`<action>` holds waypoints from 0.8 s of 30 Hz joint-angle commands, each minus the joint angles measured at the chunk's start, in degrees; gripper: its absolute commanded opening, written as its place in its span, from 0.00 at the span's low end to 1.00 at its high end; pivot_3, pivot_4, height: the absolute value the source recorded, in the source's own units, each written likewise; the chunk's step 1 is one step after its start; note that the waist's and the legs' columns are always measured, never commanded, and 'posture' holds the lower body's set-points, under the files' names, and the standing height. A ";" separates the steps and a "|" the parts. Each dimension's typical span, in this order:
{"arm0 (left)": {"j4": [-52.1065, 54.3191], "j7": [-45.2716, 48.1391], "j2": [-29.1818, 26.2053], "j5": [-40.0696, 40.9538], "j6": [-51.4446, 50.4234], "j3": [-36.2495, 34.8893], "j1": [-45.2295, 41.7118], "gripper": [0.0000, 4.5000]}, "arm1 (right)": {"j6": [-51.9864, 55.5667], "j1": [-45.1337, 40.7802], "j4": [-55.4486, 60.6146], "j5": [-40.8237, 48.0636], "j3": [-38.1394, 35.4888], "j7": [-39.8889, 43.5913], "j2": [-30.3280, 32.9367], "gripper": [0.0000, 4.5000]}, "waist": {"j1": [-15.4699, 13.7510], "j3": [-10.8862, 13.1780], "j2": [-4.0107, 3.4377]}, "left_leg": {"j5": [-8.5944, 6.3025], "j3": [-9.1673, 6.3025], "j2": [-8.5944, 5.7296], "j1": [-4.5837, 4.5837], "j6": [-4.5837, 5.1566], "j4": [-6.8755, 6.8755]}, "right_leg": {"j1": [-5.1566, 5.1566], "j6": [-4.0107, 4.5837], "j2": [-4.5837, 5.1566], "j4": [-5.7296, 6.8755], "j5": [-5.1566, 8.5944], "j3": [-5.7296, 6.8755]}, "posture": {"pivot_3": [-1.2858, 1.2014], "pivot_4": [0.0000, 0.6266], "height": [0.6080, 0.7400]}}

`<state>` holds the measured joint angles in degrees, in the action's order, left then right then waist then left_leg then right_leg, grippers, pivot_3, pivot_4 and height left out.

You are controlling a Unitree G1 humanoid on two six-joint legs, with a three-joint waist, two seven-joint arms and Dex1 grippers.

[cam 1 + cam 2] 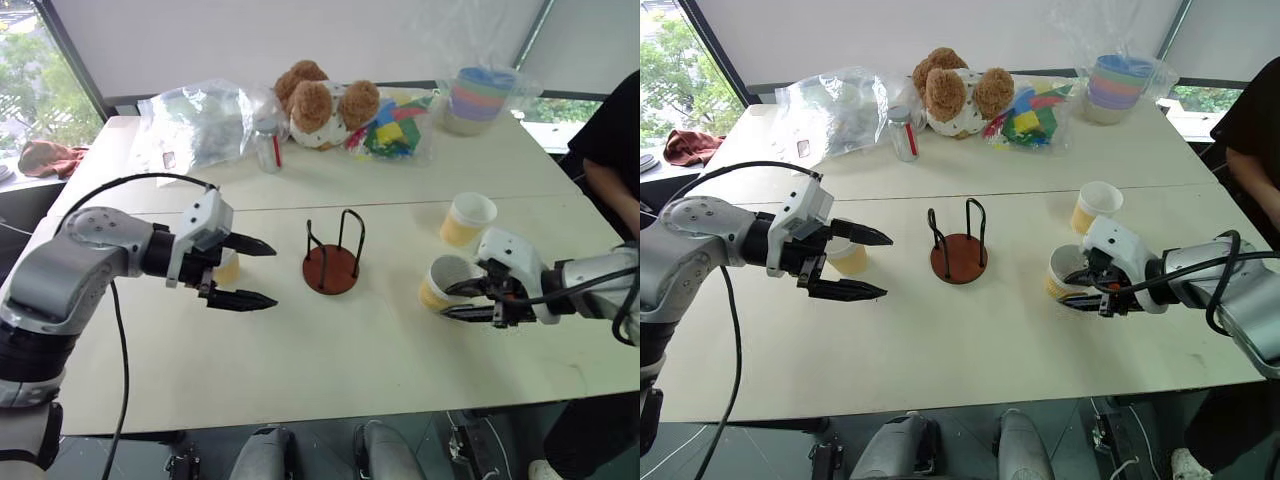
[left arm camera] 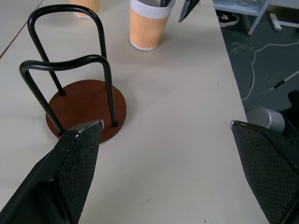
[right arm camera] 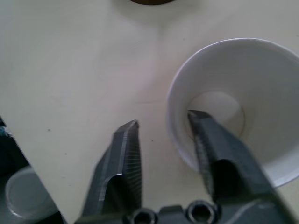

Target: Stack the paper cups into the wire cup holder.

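Note:
The wire cup holder (image 1: 331, 268), a red-brown disc with two black wire loops, stands at the table's middle with nothing in it. One paper cup (image 1: 445, 283) stands to its right. My right gripper (image 1: 446, 302) straddles the cup's near wall, one finger (image 3: 210, 144) inside and the other outside, with a strip of table visible between the outer finger and the cup. A second paper cup (image 1: 467, 218) stands behind it. A third paper cup (image 1: 229, 268) sits left of the holder, behind my left gripper (image 1: 275, 272), which hangs wide open and empty, pointing at the holder (image 2: 86, 107).
Along the table's far side lie a clear plastic bag (image 1: 200, 120), a small silver can (image 1: 267, 145), a teddy bear (image 1: 320, 100), coloured toys (image 1: 395, 130) and a wrapped pastel cup stack (image 1: 482, 98). A person in black (image 1: 610, 150) stands at the right edge.

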<state>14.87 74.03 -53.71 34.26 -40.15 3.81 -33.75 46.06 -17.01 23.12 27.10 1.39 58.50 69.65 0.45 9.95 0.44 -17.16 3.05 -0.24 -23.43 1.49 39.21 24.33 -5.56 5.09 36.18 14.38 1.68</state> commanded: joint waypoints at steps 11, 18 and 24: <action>-1.77 -0.26 -1.33 -2.14 1.69 -1.11 -0.77 1.00 | -6.21 -23.34 -6.30 -2.93 2.34 8.27 -1.94 0.01 | 0.46 0.06 -0.10 | 0.00 0.02 0.00 0.01 -0.01 0.03 | 0.01 0.00 0.00 0.02 0.00 -0.01 | 0.52 0.24 1.00; -5.13 0.78 -1.49 -4.60 3.97 -0.68 -2.13 1.00 | -17.58 -51.65 -19.55 -10.04 14.08 21.69 -13.82 0.01 | 0.19 0.12 -0.16 | 0.02 -0.04 0.20 0.03 -0.05 -0.08 | 0.13 0.02 -0.30 0.08 0.00 0.00 | 0.52 0.24 1.00; -3.80 -0.62 -1.06 -4.26 3.19 -1.94 -0.91 1.00 | -25.30 -55.64 -30.01 -14.14 18.43 26.63 -23.35 0.01 | 0.15 0.13 -0.14 | 0.17 0.06 -0.03 -0.19 -0.29 0.04 | 0.11 0.01 -0.01 0.07 -0.01 -0.01 | 0.52 0.24 1.00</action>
<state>9.25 73.90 -54.63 29.42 -36.98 3.53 -34.47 23.18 -69.61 -5.19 14.17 20.76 84.23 46.84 0.61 10.08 0.29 -17.00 3.12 -0.28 -23.62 1.20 39.27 24.44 -5.56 5.09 36.26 14.37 1.66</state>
